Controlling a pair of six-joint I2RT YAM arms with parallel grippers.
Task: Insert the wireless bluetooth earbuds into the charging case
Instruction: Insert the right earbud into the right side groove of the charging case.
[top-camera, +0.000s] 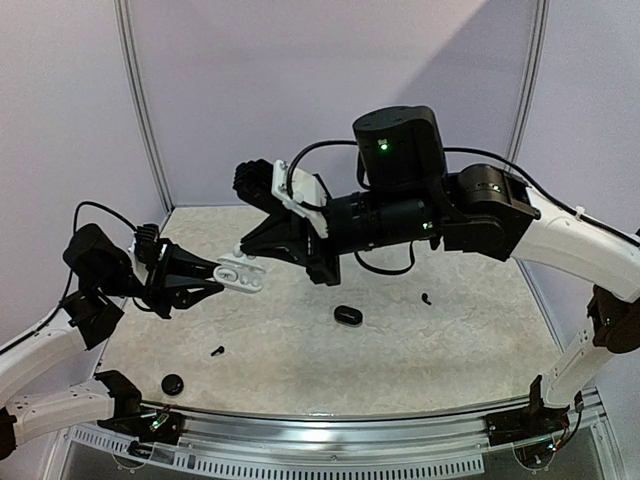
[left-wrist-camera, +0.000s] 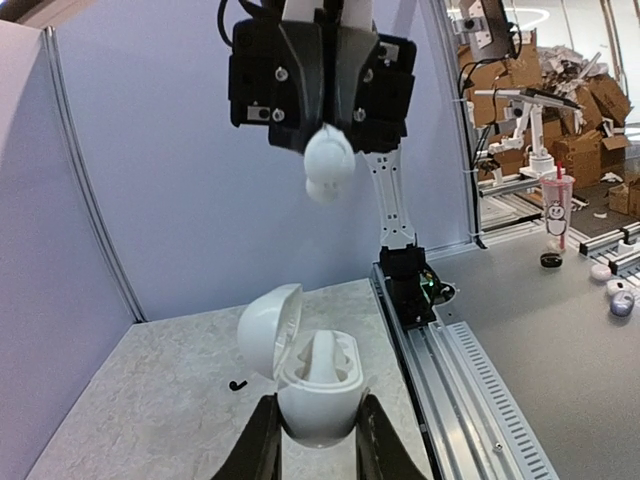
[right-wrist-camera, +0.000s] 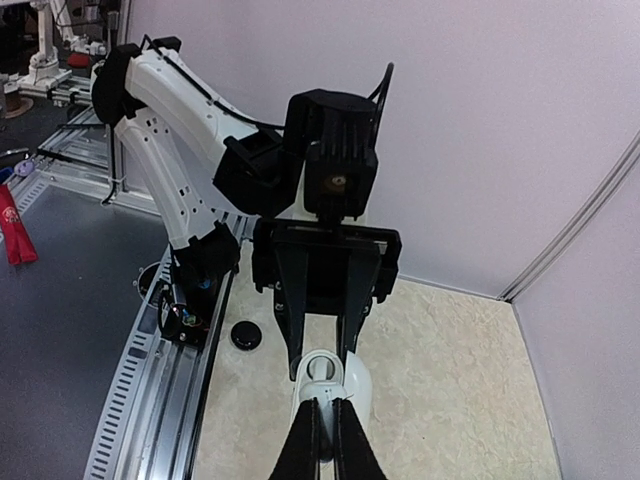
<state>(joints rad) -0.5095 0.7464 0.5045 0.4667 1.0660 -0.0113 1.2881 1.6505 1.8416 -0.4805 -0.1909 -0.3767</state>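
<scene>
My left gripper (left-wrist-camera: 318, 405) is shut on a white charging case (left-wrist-camera: 318, 385), holding it upright above the table with its lid (left-wrist-camera: 268, 328) swung open to the back. My right gripper (left-wrist-camera: 327, 150) hangs above the case, shut on a white earbud (left-wrist-camera: 328, 165), with a clear gap down to the case's wells. In the top view the left gripper (top-camera: 225, 275), the case (top-camera: 242, 274) and the right gripper (top-camera: 247, 250) meet at centre left. In the right wrist view my right gripper (right-wrist-camera: 323, 400) pinches the earbud (right-wrist-camera: 323, 375) over the case's body.
A shut black case (top-camera: 347, 315) lies mid-table. One loose black earbud (top-camera: 217, 350) lies near the front left and another (top-camera: 426, 298) to the right. A round black piece (top-camera: 172, 384) sits at the front left edge. Grey walls close off the back and sides.
</scene>
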